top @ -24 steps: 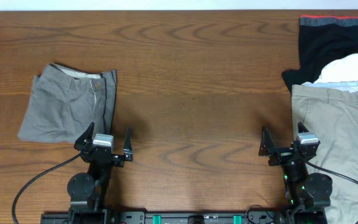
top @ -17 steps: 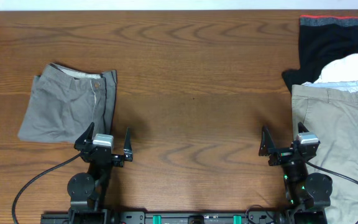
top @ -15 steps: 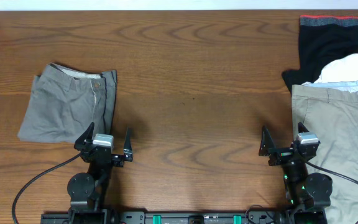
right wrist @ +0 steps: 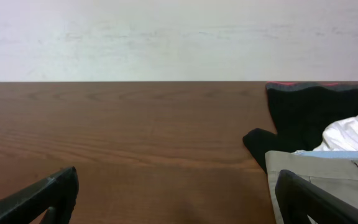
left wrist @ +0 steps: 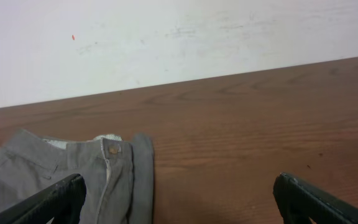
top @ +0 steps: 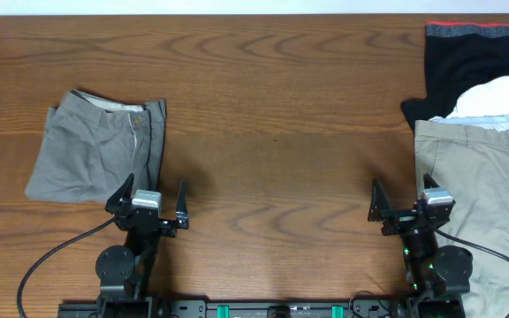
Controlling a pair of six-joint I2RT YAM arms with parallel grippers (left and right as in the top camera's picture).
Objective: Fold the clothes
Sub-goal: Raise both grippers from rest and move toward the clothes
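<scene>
Overhead, nothing has shifted over the last moment: both arms sit exactly where they were at the near edge of the table (top: 272, 115), and no garment has moved. The left end effector (top: 155, 187) has its fingers spread wide apart and empty, just off the near corner of the grey shorts (top: 95, 150), which lie folded into a compact block on the left side. The right end effector (top: 402, 187) is likewise spread wide and holds nothing, just beside the left edge of the khaki shorts (top: 484, 194). Those shorts lie flat and unfolded at the right edge, waistband away from the robot, and overlap a white T-shirt (top: 497, 95) and a black garment (top: 467, 57) with a red trim.

This stillness reads as a pause between garments: one pair looks done, and the pile on the right is untouched. The khaki shorts, being on top and nearest, seem the likely next piece to pull toward the middle.
</scene>
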